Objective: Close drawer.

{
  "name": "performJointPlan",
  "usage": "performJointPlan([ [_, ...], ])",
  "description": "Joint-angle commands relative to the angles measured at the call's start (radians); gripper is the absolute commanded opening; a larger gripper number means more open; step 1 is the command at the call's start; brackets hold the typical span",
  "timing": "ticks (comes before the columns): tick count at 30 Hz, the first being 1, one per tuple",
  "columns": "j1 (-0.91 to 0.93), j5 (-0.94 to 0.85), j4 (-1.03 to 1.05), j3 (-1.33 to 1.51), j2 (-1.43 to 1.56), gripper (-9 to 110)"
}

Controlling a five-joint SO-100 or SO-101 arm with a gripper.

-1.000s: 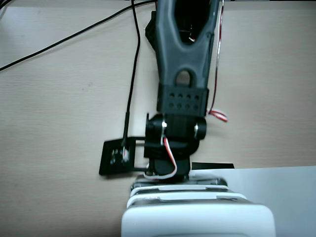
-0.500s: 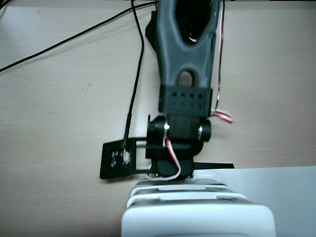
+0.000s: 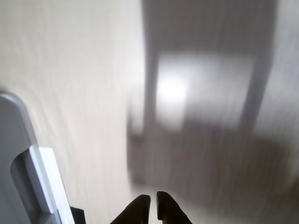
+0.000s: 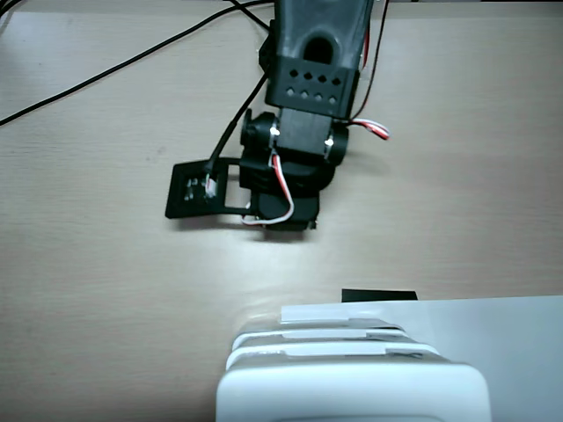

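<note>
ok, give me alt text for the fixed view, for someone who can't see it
A black robot arm reaches over a pale wooden table towards a white drawer cabinet at the bottom edge. Its lowest edge sticks out slightly towards the arm. The pincer itself is hidden beneath the arm, and black cables trail across the table behind.

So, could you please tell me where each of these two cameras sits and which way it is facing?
Wrist view: rides on the arm, looking past the two dark fingers at the blurred wooden table; a grey edge shows at lower left.
Fixed view: above the white cabinet, looking down at the stacked drawers and the black arm beyond.
Shared: the table and parts of the arm.
</note>
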Motion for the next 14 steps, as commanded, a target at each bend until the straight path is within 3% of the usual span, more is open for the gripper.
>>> performJointPlan([
  [1, 0.031, -0.005, 0.014, 0.014, 0.052, 0],
  [14, 0.008, 0.028, 0.038, 0.066, 0.133, 0],
])
